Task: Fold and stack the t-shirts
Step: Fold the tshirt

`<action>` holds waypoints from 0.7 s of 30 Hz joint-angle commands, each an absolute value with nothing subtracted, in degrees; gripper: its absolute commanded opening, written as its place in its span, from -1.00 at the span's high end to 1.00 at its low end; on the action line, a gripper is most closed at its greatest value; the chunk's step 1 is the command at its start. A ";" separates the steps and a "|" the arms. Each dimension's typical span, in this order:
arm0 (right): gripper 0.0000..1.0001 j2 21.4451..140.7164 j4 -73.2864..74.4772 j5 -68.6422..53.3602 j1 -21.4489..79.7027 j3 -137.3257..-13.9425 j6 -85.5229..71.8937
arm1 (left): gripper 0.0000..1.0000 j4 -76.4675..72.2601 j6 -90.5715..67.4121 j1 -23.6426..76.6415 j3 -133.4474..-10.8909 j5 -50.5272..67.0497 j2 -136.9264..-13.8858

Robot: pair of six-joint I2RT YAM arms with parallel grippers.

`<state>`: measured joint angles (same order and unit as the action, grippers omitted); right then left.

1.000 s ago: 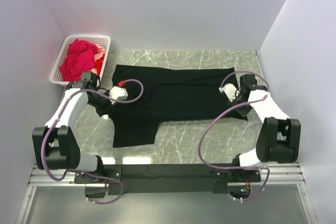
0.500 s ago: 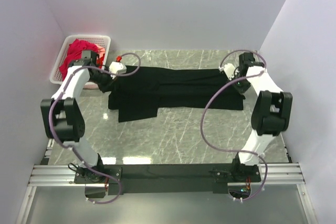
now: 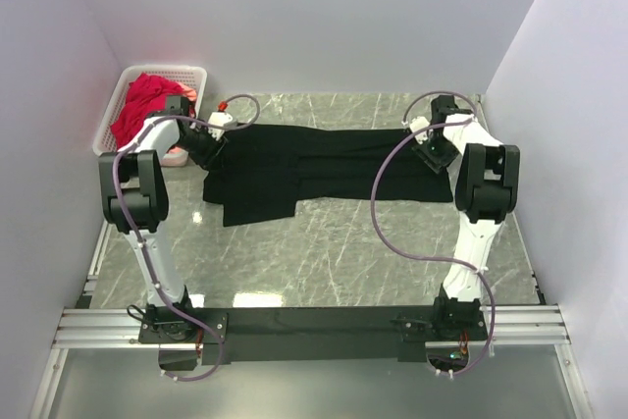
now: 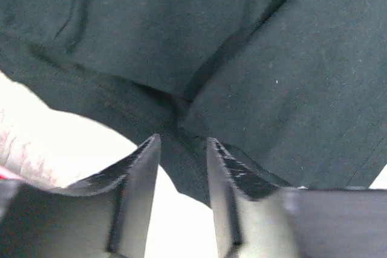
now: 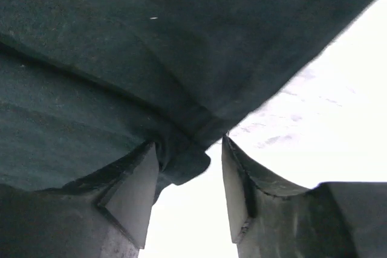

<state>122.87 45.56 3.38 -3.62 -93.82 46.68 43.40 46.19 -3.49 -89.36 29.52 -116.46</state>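
Top external view: the black t-shirt (image 3: 324, 156) lies as a long flat band across the far half of the worktop (image 3: 343, 252), running left to right. One loose panel hangs off its near-left side towards the arm bases. More t-shirts, a red bundle (image 3: 142, 110), sit in the white basket (image 3: 167, 70) at the far-left corner, not on the worktop.

Both arms reach to the far edge, one at each end of the band. On the left wrist view the left fingers (image 4: 140, 170) stand apart, with the cloth's edge at their tips and nothing clamped. On the right wrist view the right fingers (image 5: 136, 179) are likewise apart; a corner of the cloth lies in the gap, loose rather than gripped.

Assessment: the lengthwise fold of the black shirt appears laid down, and the folding is at an early-to-middle stage, with no stack begun.

Next move, in my judgement: lift both arms clear without dragging the hem, then take the protruding near-left panel and bring it onto the band before any crosswise fold.
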 commanded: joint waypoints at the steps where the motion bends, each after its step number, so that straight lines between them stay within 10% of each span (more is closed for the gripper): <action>1: -0.10 119.19 43.59 5.80 -3.95 -96.94 43.52 | 0.06 42.01 43.24 -4.48 -92.11 30.49 -113.39; 21: 0.18 110.83 56.69 -6.42 -1.67 -90.45 33.58 | -0.18 31.04 36.31 11.68 -59.16 22.86 -92.19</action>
<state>112.55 54.92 -4.71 -2.87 -92.09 35.73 36.47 39.64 10.04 -60.93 26.55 -92.05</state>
